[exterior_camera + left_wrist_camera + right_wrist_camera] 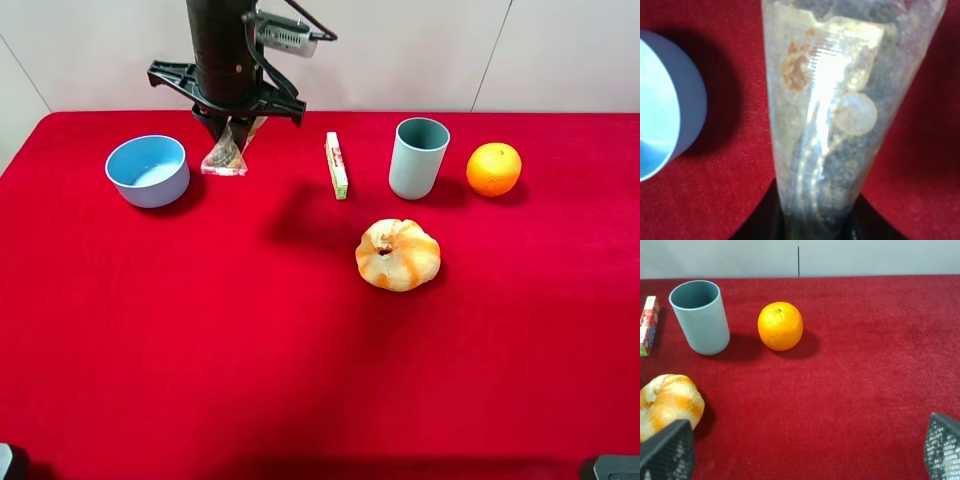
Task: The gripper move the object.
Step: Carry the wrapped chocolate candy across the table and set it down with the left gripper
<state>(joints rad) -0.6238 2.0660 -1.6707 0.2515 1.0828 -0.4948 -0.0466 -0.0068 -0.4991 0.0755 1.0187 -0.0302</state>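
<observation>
The object (225, 155), a clear plastic packet with brown and tan snack inside, hangs tilted from my left gripper (230, 130), which is shut on its upper end. This happens at the back left of the red table, just right of the blue bowl (148, 170). The left wrist view is filled by the packet (835, 115), with the bowl (665, 110) beside it. Whether its lower end touches the cloth I cannot tell. My right gripper (802, 452) is open over the right part of the table, with nothing between its mesh-covered fingertips (667, 450).
A thin white-green-red stick bar (337, 165) lies right of the packet. Beyond it stand a grey-blue cup (418, 157) and an orange (493, 168). A golden bread roll (398, 254) sits near the middle. A pale wall runs along the far edge.
</observation>
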